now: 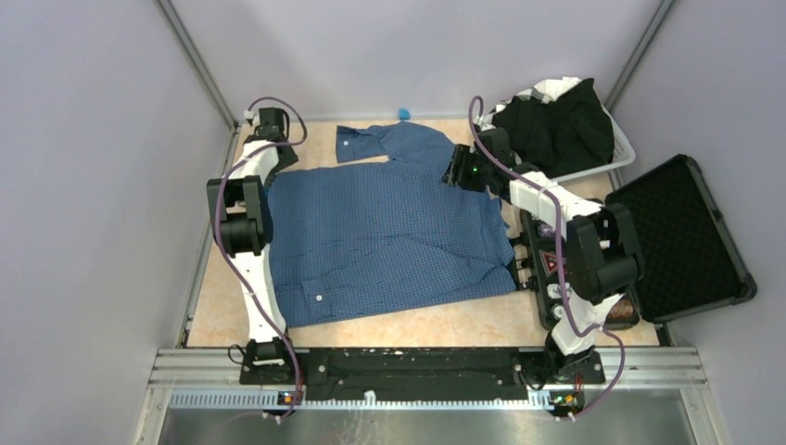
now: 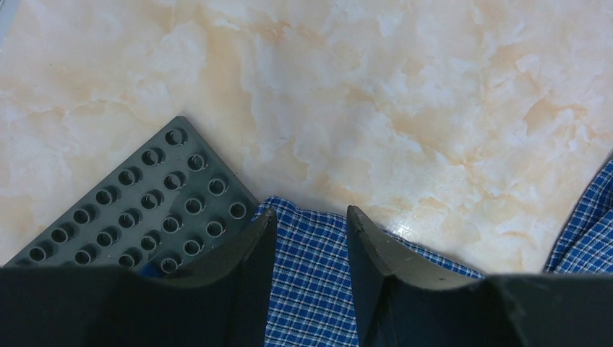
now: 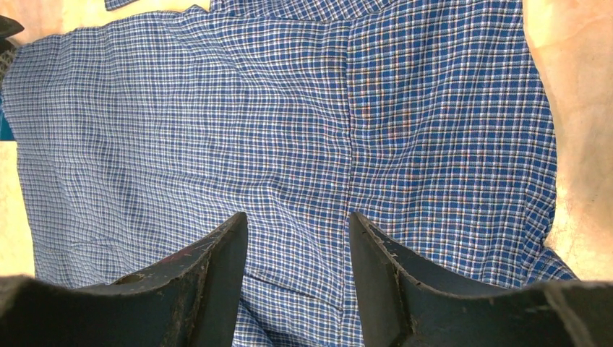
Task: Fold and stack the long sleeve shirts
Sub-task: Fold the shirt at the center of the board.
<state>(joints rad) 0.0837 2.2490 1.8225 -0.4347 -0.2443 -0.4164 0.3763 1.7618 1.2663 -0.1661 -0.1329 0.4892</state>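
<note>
Left tool (image 2: 311, 213): jaws half apart, gripping nothing, straddling a corner of the blue fine-checked button-up shirt (image 1: 389, 232).
Right tool (image 3: 297, 217): half apart, empty, over that shirt.
Shirt: spread flat, centre frame, on marble tabletop (image 1: 417, 324).
Black cloth shirts (image 1: 556, 125): heaped in white basket (image 1: 623, 153), upper right.
Progress: 0 folded, 0 stacked.

Bright, even light, soft shadows (faint sheen on the tabletop (image 2: 405, 108)), sharp focus.
</note>
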